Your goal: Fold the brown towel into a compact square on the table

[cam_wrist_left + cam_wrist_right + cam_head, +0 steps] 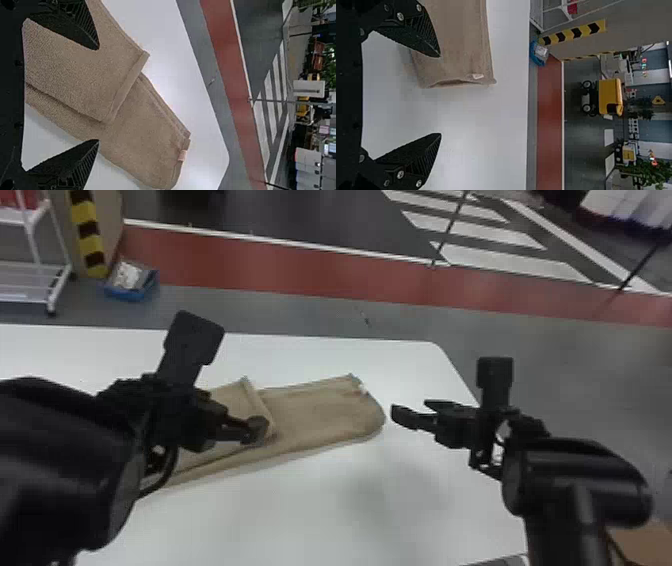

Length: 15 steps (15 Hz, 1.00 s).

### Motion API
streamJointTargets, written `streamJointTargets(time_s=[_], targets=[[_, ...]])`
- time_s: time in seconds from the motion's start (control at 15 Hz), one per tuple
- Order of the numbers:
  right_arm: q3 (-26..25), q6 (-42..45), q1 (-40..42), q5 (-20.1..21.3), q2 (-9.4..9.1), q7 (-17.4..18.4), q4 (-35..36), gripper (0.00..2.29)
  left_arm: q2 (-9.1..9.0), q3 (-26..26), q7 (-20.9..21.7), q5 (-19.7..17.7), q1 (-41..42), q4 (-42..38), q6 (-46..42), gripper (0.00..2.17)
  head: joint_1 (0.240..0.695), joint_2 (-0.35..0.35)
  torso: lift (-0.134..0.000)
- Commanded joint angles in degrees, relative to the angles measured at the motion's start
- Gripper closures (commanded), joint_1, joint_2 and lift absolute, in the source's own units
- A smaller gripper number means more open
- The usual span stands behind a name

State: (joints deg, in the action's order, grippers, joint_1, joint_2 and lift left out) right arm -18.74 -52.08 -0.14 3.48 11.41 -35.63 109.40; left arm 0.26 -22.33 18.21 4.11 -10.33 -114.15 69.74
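The brown towel (320,415) lay on the white surface (310,515) as a long strip, its long axis running chiefly left to right, from the near left towards the far right. Over its left part sat a folded layer (227,397), whose edge crossed the strip about midway. The right gripper (440,95) was just beyond the strip's right end, its jaws apart and empty, so the cloth lay to their left; a pale tag (363,389) marked that end's far corner. The left gripper (98,94) hung over the folded part, its jaws also apart, with nothing clamped; whether they touched the cloth could not be told. Of the two arms, the right was clearly nearer the single, outer end, and the next fold seemed to turn on that: its jaws would likely need to go left and down onto the end, then carry it left over the layer. Gripping too little there might bring up only the top ply.
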Motion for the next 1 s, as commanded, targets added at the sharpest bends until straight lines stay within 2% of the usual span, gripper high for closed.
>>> streamJointTargets(time_s=[0.0,0.07,0.2,0.33,0.4,0.53,0.73,0.93], targets=[[5.11,-0.09,-3.91,0.04,-2.27,0.30,-0.24,0.20,0.53,7.48,-0.01,-3.67,4.71,-4.41,0.00,0.04,0.695,-0.350,-0.123],[7.75,0.09,-5.93,0.48,-3.94,0.39,-1.56,0.20,2.73,10.82,0.07,-5.34,7.08,-6.08,-0.17,0.04,0.695,-0.350,-0.123],[12.23,0.09,-10.23,0.65,-7.01,0.74,-5.86,0.20,5.19,17.50,1.30,-8.95,11.39,-8.10,-1.05,0.04,0.695,-0.267,-0.123],[16.19,0.26,-13.22,3.55,-11.06,0.92,-10.17,0.20,5.19,24.53,4.03,-11.06,15.96,-10.21,-3.51,0.04,0.695,-0.163,-0.123],[18.03,0.61,-14.36,3.82,-11.46,1.27,-12.54,0.20,5.19,26.55,4.82,-11.14,17.45,-10.83,-3.69,0.04,0.695,-0.068,-0.123],[20.85,1.85,-16.47,3.73,-11.46,2.67,-17.90,0.20,5.19,31.12,6.58,-13.08,19.91,-11.35,-5.62,0.04,0.695,0.011,-0.123],[22.08,0.97,-19.02,2.76,-11.46,3.29,-23.00,0.20,5.19,34.64,8.42,-14.40,21.85,-11.44,-6.33,0.04,0.695,0.091,-0.123],[22.96,0.26,-19.73,1.01,-11.46,3.29,-25.11,0.28,5.19,35.95,9.48,-14.84,22.90,-11.44,-6.85,0.04,0.695,0.120,-0.123]])
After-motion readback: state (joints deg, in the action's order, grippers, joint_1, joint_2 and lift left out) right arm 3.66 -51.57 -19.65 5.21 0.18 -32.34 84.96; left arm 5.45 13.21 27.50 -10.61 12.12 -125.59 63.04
